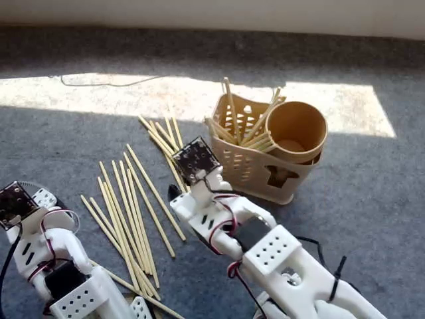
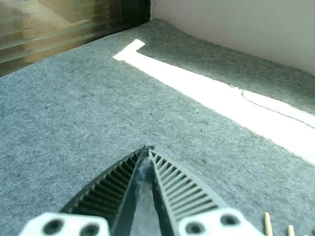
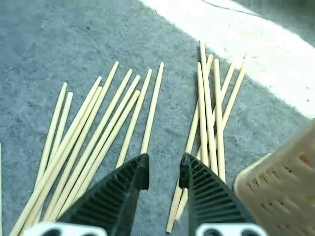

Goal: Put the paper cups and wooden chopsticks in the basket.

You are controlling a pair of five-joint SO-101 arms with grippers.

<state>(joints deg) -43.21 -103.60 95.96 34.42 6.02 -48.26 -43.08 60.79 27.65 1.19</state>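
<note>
A tan basket (image 1: 247, 166) stands on the grey carpet right of centre, holding nested paper cups (image 1: 295, 129) and several upright wooden chopsticks (image 1: 234, 113). More chopsticks (image 1: 129, 206) lie loose on the carpet left of the basket, with a second bunch (image 1: 161, 136) near its left side. My right gripper (image 3: 163, 172) hovers open and empty over the carpet between the two bunches of chopsticks (image 3: 209, 123), beside the basket's corner (image 3: 283, 191). My left gripper (image 2: 146, 150) is shut and empty at the near left, pointing at bare carpet.
A bright sunlit strip (image 1: 133, 96) crosses the carpet behind the basket, with a thin cable (image 1: 99, 83) lying in it. A pale wall (image 1: 212, 13) runs along the far edge.
</note>
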